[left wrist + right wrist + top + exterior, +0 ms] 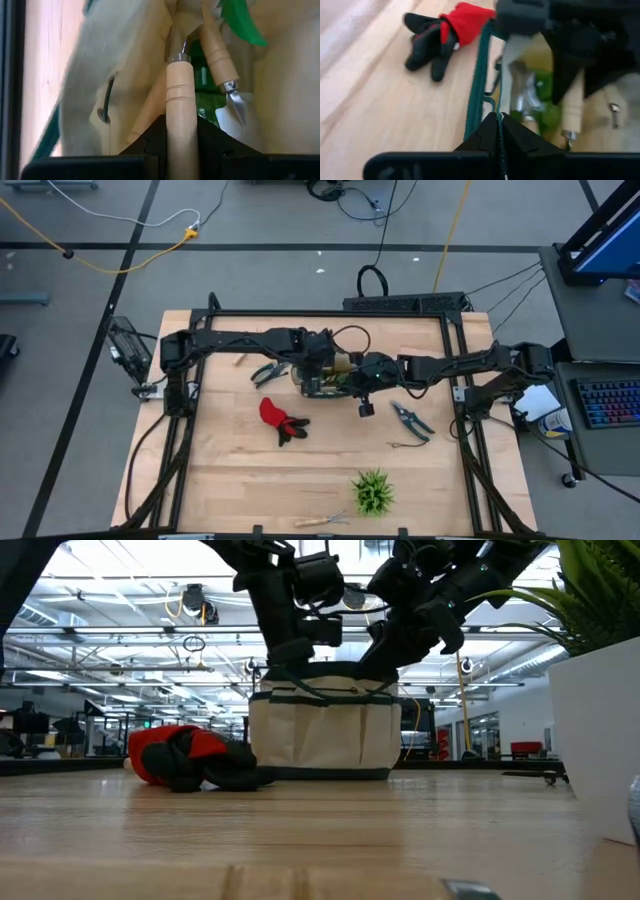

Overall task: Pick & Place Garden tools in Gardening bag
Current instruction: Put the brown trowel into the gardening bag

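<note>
Two claws over the gardening bag mid-table: my left claw clamped on a wooden-handled tool, long axis pointing straight into the bag's mouth; right claw pinched shut on its green handle.

Two dark arms are showing from above, the left arm and the right arm, both built of chunky black segments joined by rounded housings. A thin black cable is looping over the left arm near its wrist, and a small boxy black camera block is hanging under the right arm's wrist. Up close, the left gripper is showing matte black angular fingers, while the right gripper is showing the same black wedge shape above a flat black bar with faint raised lettering.
</note>
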